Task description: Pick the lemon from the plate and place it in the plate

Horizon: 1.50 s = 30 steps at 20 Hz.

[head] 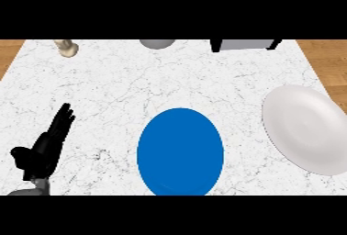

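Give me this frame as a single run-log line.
left hand: open, resting at left edge | right hand: not in view | blue plate: bare | white plate: bare | lemon: not visible

Only the left robot hand [42, 147] shows, down at the lower left, fingers straight and pointing up, thumb sticking out sideways, just resting.
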Each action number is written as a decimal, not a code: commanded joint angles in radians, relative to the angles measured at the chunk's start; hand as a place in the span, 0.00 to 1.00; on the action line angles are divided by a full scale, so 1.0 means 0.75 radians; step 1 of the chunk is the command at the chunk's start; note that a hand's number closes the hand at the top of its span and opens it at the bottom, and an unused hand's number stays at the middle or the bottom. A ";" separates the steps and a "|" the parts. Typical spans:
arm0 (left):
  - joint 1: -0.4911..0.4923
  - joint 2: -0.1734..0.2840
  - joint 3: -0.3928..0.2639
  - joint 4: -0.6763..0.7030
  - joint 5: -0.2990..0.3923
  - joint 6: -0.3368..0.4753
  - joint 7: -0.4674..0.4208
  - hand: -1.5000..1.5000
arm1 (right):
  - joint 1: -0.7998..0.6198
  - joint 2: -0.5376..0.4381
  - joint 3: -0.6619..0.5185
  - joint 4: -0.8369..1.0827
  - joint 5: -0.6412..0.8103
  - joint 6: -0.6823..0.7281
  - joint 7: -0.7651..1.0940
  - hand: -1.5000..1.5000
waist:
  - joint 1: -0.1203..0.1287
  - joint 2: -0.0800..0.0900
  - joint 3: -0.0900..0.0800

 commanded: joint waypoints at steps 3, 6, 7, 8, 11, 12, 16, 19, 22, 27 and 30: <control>0.039 -0.071 -0.072 -0.029 -0.069 0.016 -0.037 0.50 | 0.062 0.071 -0.124 -0.082 -0.003 0.102 -0.016 1.00 | 0.068 0.012 -0.001; -0.036 -0.014 -0.013 -0.078 -0.014 -0.030 0.070 0.50 | -0.015 0.050 -0.087 -0.102 0.062 0.155 0.068 1.00 | 0.079 0.013 -0.001; -0.059 -0.049 -0.038 -0.027 -0.055 0.001 0.054 0.50 | 0.051 0.053 -0.129 -0.202 0.066 0.180 0.112 1.00 | 0.068 0.013 -0.001; -0.060 -0.035 -0.029 0.057 -0.080 -0.016 -0.036 0.50 | -0.081 0.095 -0.029 -0.078 0.113 0.164 0.055 1.00 | 0.082 0.016 0.000; -0.043 -0.049 -0.023 0.012 -0.043 -0.039 -0.002 0.50 | -0.093 0.121 0.021 -0.271 0.150 0.163 0.255 1.00 | 0.082 0.015 -0.001; -0.057 -0.021 0.000 0.036 -0.034 -0.061 -0.010 0.50 | -0.137 0.088 0.038 -0.339 0.161 0.159 0.364 1.00 | 0.085 0.016 -0.001; -0.098 -0.063 -0.021 0.040 -0.061 -0.026 0.046 0.50 | -0.281 0.207 0.183 -0.381 0.290 0.102 0.467 1.00 | 0.088 0.016 -0.001; -0.093 -0.061 -0.029 0.008 -0.078 -0.028 0.053 0.50 | -0.465 0.266 0.327 -0.313 0.411 0.079 0.570 1.00 | 0.101 0.018 0.000; -0.027 -0.031 0.000 -0.078 -0.038 -0.082 0.064 0.50 | -0.617 0.338 0.374 -0.194 0.483 0.106 0.615 1.00 | 0.105 0.016 0.000; -0.046 -0.061 -0.009 -0.029 -0.058 -0.066 0.032 0.50 | -0.691 0.553 0.367 -0.192 0.417 0.024 0.757 1.00 | 0.099 0.015 0.000; -0.079 -0.043 0.012 0.018 -0.060 -0.093 0.003 0.50 | -0.871 0.610 0.406 0.107 0.556 -0.021 0.723 0.00 | 0.109 0.019 0.001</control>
